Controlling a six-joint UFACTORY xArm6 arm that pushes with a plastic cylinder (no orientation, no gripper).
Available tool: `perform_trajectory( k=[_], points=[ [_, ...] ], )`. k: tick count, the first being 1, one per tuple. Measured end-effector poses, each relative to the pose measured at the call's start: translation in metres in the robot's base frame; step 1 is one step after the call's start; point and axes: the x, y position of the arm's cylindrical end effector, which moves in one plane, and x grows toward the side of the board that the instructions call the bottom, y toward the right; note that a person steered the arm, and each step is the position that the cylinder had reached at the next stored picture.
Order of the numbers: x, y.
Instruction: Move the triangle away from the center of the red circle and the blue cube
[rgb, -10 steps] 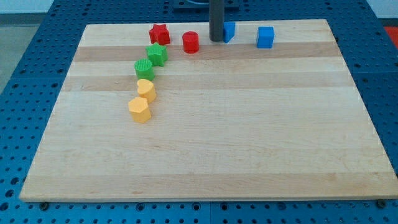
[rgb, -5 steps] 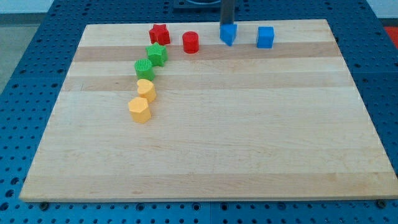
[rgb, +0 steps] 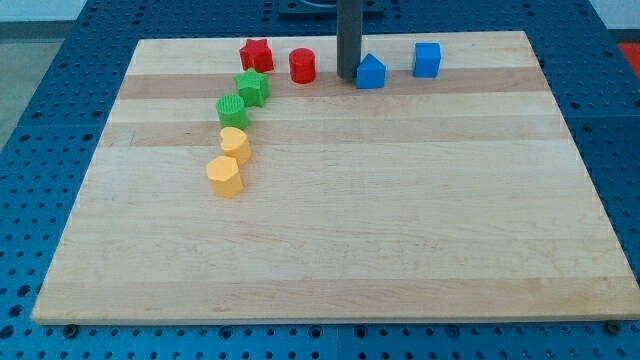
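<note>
Standing against the blue triangle (rgb: 371, 73) on its left is my tip (rgb: 348, 78) — a bare rod, no fingers. Around that triangle: red circle (rgb: 303, 66) just left, blue cube (rgb: 427, 60) right — all near the board's (rgb: 330, 230) top edge.

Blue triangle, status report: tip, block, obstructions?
My tip at blue triangle's left edge. Triangle sits between red circle and blue cube. Nothing blocking toward view's bottom.

A lab bench: wooden board (rgb: 330, 220) on blue perforated table (rgb: 60, 110) (pegboard-style).
</note>
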Motion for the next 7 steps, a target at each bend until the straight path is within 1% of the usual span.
perform_trajectory(
  k=[1, 2, 3, 4, 6, 7],
  points=[
    [-0.01, 0.005],
    [-0.007, 0.063],
    [0.036, 0.067],
    [0.119, 0.066],
    [0.119, 0.066],
    [0.109, 0.069]
  ],
)
